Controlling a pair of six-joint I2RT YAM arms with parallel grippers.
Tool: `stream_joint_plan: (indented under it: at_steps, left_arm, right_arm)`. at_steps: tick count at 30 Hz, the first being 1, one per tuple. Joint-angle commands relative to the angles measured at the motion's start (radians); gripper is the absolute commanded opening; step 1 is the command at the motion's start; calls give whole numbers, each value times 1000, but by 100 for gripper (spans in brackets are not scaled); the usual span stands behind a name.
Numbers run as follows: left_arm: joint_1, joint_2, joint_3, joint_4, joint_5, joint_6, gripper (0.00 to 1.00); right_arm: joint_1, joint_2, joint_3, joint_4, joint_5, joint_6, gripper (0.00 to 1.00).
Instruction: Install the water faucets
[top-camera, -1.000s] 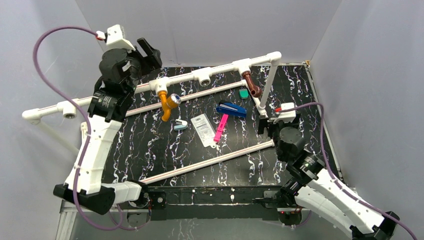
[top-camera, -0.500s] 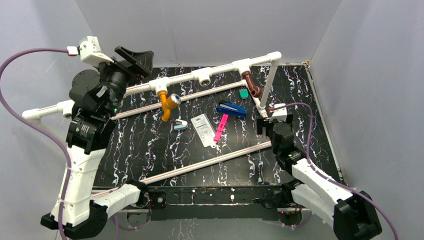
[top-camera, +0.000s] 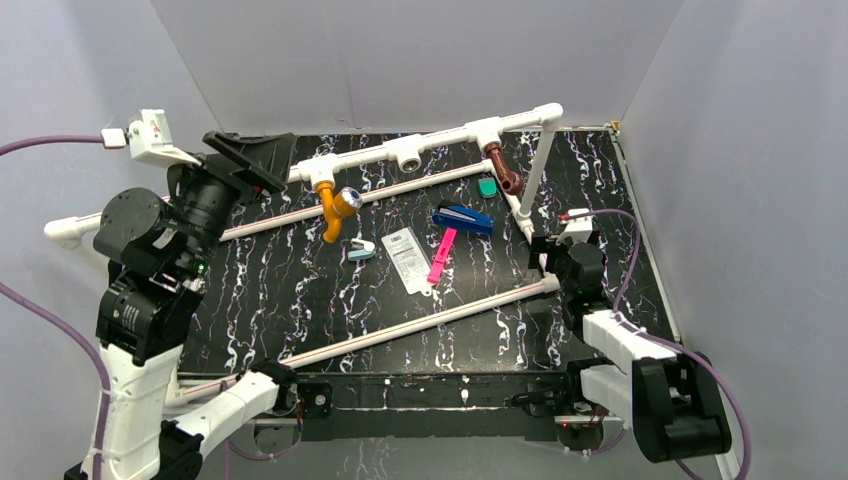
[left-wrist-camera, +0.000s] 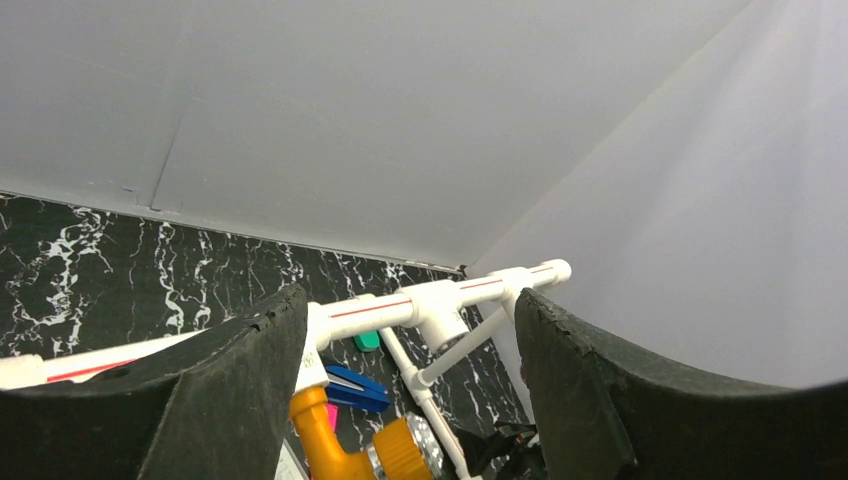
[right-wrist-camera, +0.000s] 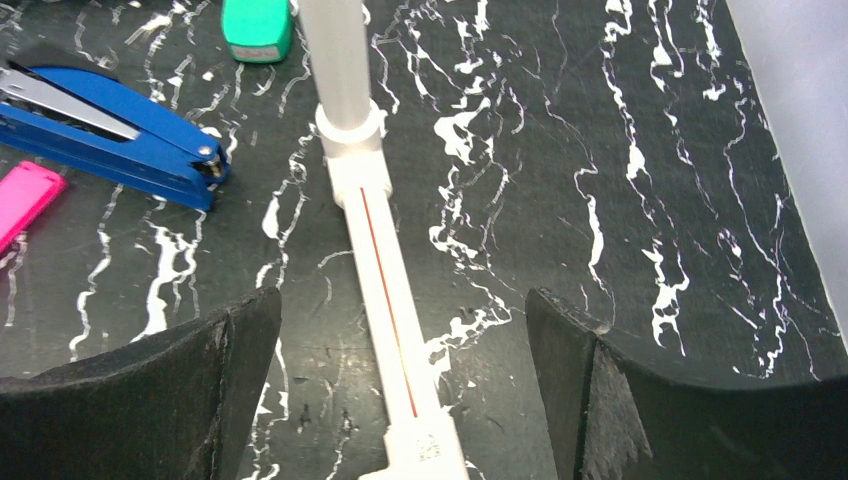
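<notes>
The orange faucet (top-camera: 333, 210) hangs from a tee on the white pipe frame (top-camera: 440, 138) at upper centre, the dark brown faucet (top-camera: 503, 170) from another tee further right. The left gripper (top-camera: 248, 152), at upper left, is spread wide and empty. The right gripper (right-wrist-camera: 400, 390), at lower right, gapes empty above a pipe.

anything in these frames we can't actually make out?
- Orange faucet: left wrist view, spout cut off by bottom edge; top view, seating in the pipe frame too small to judge.
- Brown faucet: top view only, joint with the pipe frame too small to judge.
- White packet: top view, print too small to read.
- Blue stapler: right wrist view, cut off by left edge.
</notes>
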Motion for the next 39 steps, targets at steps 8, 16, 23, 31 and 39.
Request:
stream_joint_plan:
  at_steps: [8,16,23,31,39]
  left_arm:
    - [-76,-49,32,-103,-15,81,73]
    - [-94,-83,31,-149,-14,131,74]
    - [-100,-123,10,-165,27,151,74]
    - [-100,-167,-23,-174,96,153,79]
    - [-109,-206,-81,-143,193,185,79]
  right_arm:
    - [-44,314,-96,614,-42,-10,99]
    - [-42,526,-129,865,-56,-30,99]
    - [-56,519,-70,742,2,16,99]
    - [-56,539,-20,684,163,85,99]
    - [-92,544,15,615,83,97,99]
